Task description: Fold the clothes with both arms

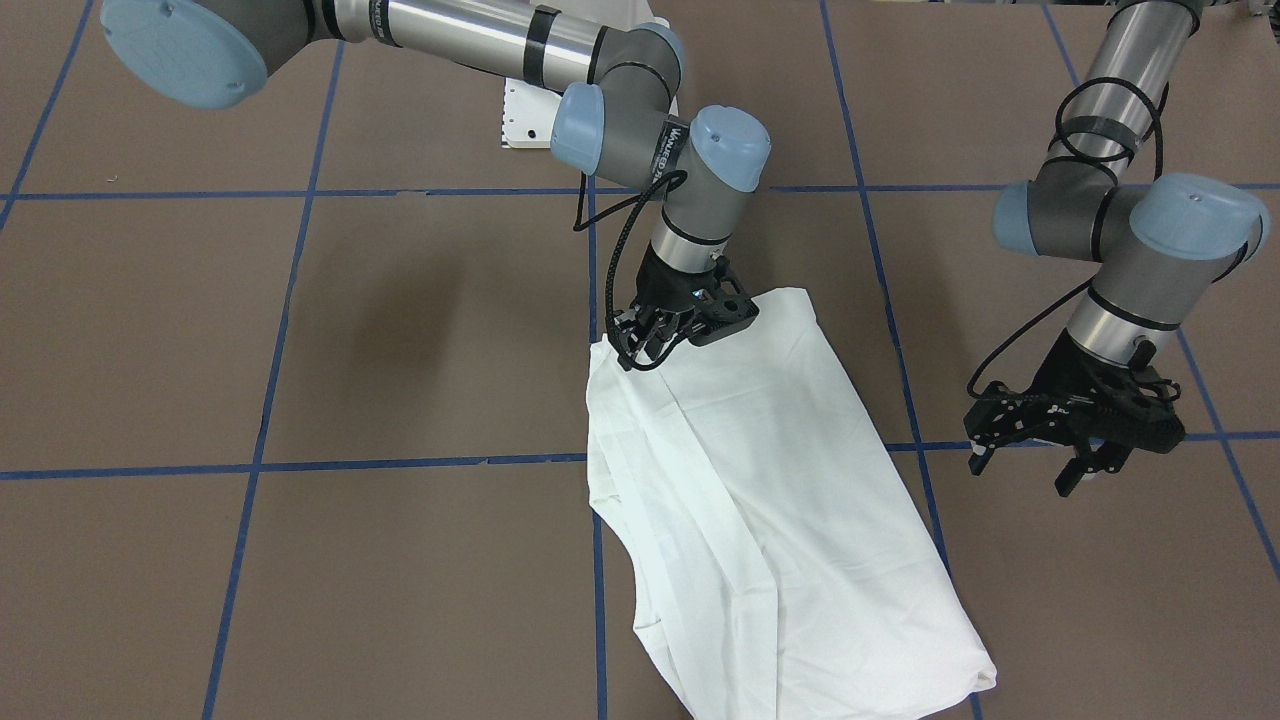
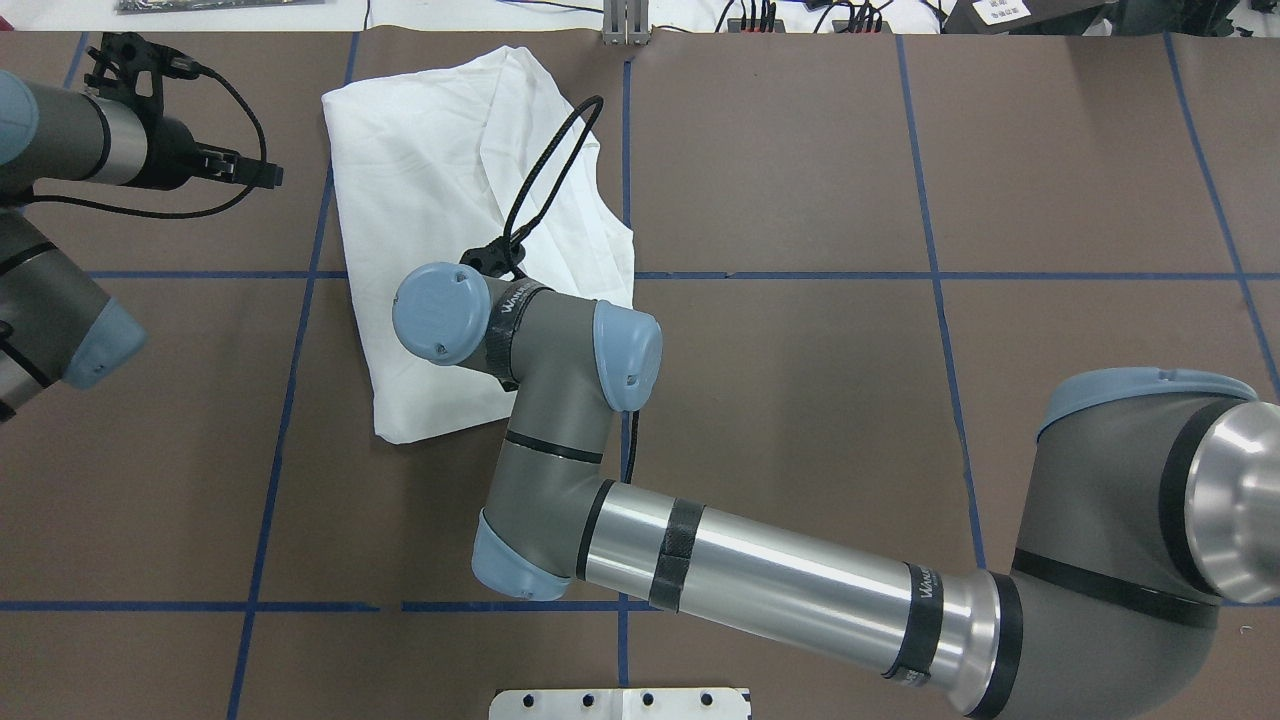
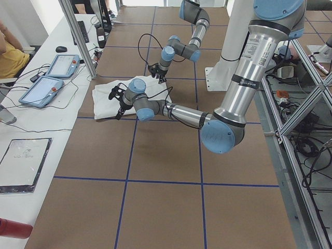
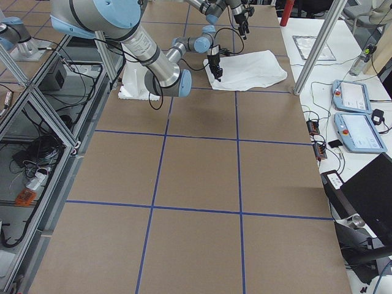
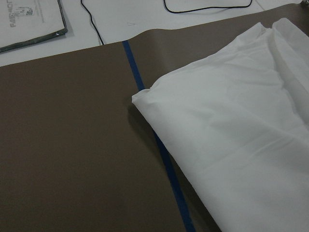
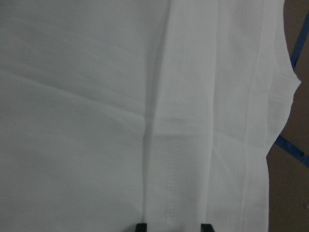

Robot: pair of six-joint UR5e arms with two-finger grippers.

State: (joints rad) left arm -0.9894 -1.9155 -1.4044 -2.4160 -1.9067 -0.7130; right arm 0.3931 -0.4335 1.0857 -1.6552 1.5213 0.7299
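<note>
The white shirt (image 1: pixel 780 500) lies folded into a long panel on the brown table, also seen from overhead (image 2: pixel 440 170) and in the left wrist view (image 5: pixel 241 135). My right gripper (image 1: pixel 645 350) is down at the shirt's corner nearest the robot. Its two fingertips stand apart over flat cloth (image 6: pixel 96 121) in the right wrist view, so it is open (image 6: pixel 173 227). Overhead, the right wrist (image 2: pixel 440 310) hides that gripper. My left gripper (image 1: pixel 1030 470) hangs open above bare table, beside the shirt's long edge and apart from it, holding nothing.
Blue tape lines (image 1: pixel 260 465) grid the brown table. A white metal base (image 2: pixel 620 703) sits at the robot's side. The far table edge carries cables and a sheet (image 5: pixel 29 24). Beside the table, a white bench holds two tablets (image 3: pixel 49 78), and a seated person (image 3: pixel 8 52) is near it.
</note>
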